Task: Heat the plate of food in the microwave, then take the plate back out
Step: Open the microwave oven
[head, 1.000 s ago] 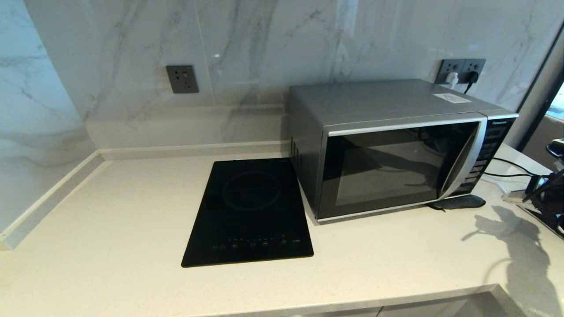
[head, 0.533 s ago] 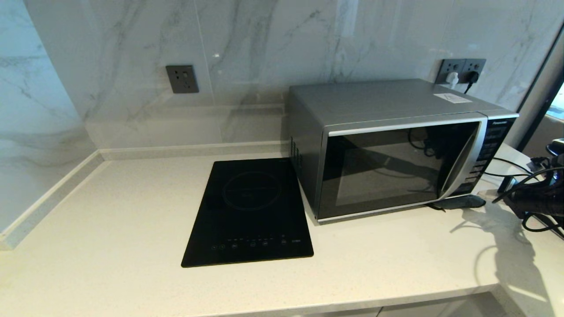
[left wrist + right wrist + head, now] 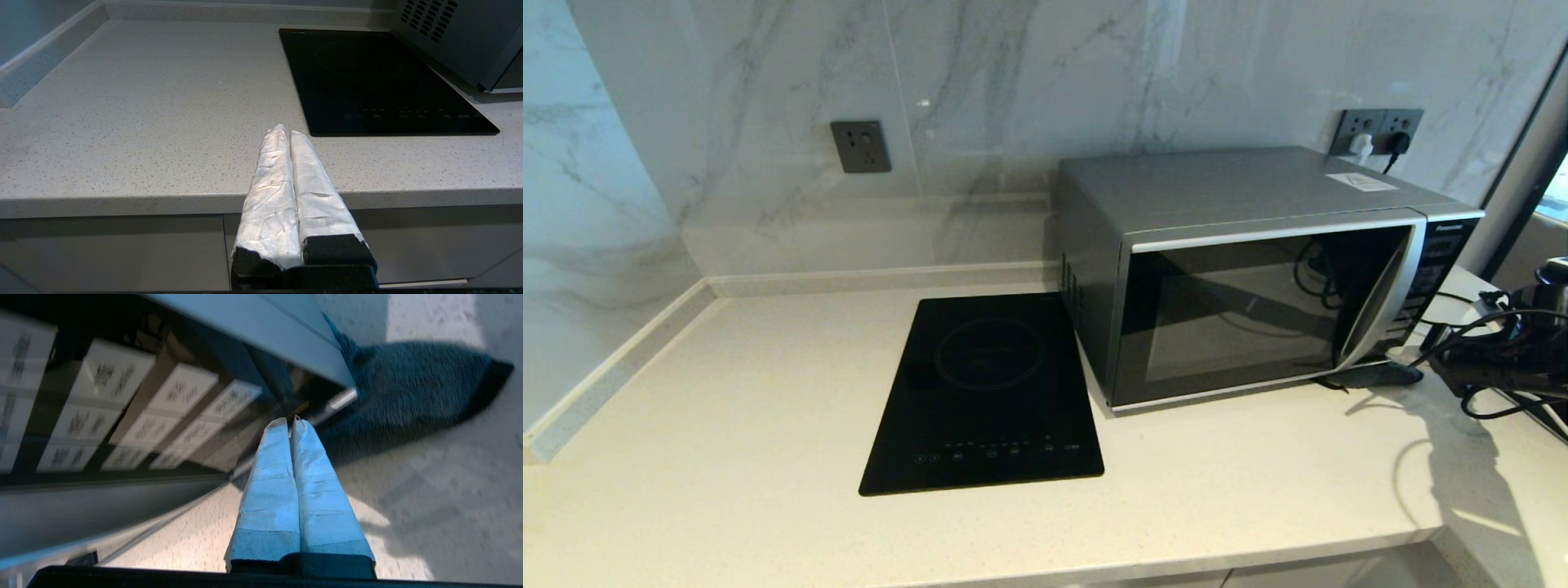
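Observation:
The silver-grey microwave [image 3: 1258, 269] stands at the back right of the counter, its dark glass door closed behind the curved handle [image 3: 1382, 290]. The plate of food is out of view. My right gripper [image 3: 288, 421] is shut with nothing in it. It points at the lower corner of the microwave's black button panel [image 3: 122, 408], close to it, and its arm [image 3: 1503, 367] reaches in from the right edge. My left gripper [image 3: 286, 130] is shut and empty, held in front of the counter's front edge, left of the microwave [image 3: 449, 36]; the head view does not show it.
A flat black induction hob [image 3: 984, 392] [image 3: 376, 77] lies left of the microwave. A dark blue cloth [image 3: 1372, 376] [image 3: 408, 388] sits at the microwave's front right corner. Cables [image 3: 1462, 306] run along the counter's right side. Wall sockets [image 3: 1376, 131] are behind.
My right arm has come in from the right edge toward the microwave's button panel and sunk slightly. The microwave door has stayed closed.

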